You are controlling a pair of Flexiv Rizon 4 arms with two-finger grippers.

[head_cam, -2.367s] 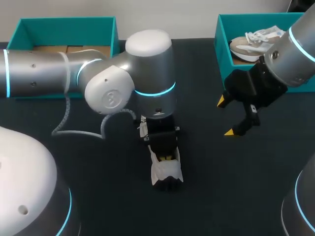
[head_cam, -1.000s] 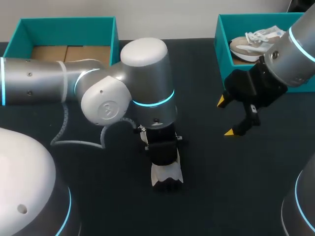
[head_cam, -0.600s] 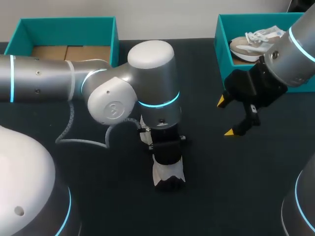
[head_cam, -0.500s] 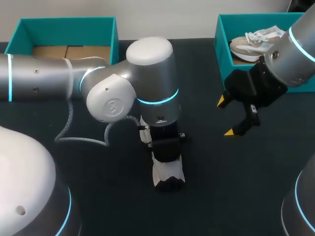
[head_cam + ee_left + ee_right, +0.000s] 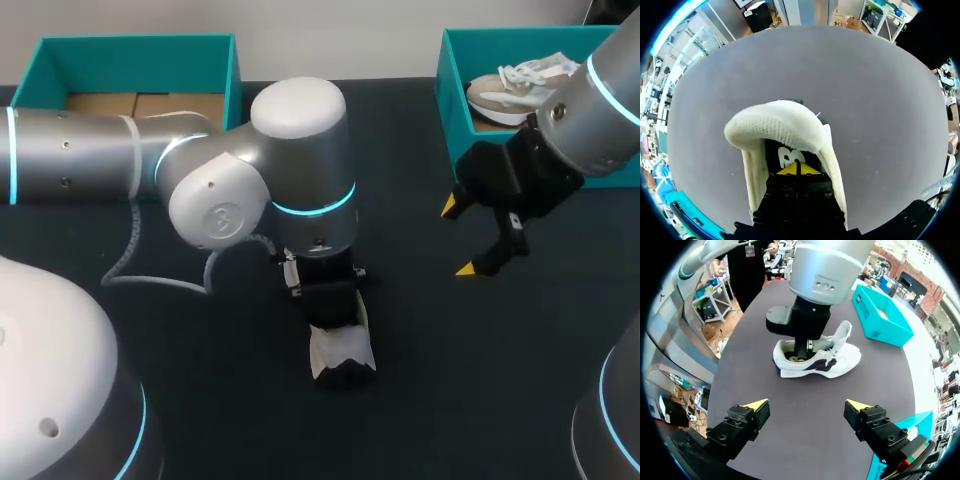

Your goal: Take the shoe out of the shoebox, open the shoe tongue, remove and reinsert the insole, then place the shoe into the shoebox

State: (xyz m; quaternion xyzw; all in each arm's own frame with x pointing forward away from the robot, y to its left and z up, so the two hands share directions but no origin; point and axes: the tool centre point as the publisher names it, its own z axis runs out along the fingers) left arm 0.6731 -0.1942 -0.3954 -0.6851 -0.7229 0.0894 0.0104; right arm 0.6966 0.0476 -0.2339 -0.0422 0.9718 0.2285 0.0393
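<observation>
My left end effector [image 5: 796, 168], tips closed, deep in the shoe [image 5: 335, 350] over its insole [image 5: 790, 156]; right end effector [image 5: 806, 406] open, apart. Advisable: move slowly, keeping the shoe flat.

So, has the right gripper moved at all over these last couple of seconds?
No. The right gripper hangs open at the same spot beside the near corner of the teal shoebox, as in every earlier head view.

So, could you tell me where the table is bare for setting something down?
The table is bare at the front, between the white shoe and the right arm's base, and at the back between the left box and the right box. Crowded at the shoe, with the left hand inside.
</observation>
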